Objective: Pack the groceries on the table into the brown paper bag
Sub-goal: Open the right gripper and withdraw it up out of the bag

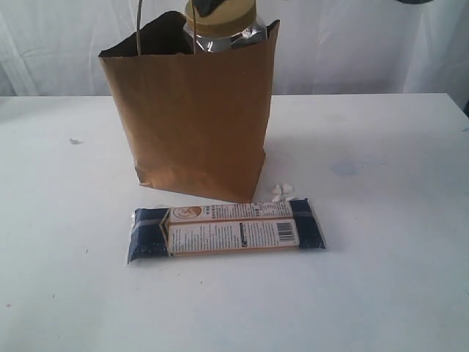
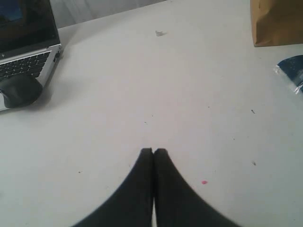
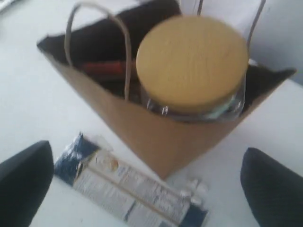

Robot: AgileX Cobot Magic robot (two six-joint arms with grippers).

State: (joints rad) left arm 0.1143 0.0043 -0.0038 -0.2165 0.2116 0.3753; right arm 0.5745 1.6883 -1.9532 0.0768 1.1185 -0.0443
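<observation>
The brown paper bag (image 1: 194, 117) stands upright at the middle of the table (image 1: 381, 279). The clear jar (image 1: 223, 33) with its mustard-yellow lid (image 3: 191, 61) sticks out of the bag's top at one corner. The long navy-orange packet (image 1: 227, 231) lies flat on the table just in front of the bag. My right gripper (image 3: 149, 189) hangs open high above the packet and bag, its fingers (image 3: 23, 182) wide apart and empty. My left gripper (image 2: 153, 151) is shut on nothing over bare table, well away from the bag (image 2: 277, 21). The other groceries are hidden.
A few small white scraps (image 1: 282, 192) lie by the bag's front corner. Something reddish (image 3: 102, 67) shows dimly inside the bag. A laptop (image 2: 26, 52) and a dark mouse (image 2: 19, 91) sit at the table's edge in the left wrist view.
</observation>
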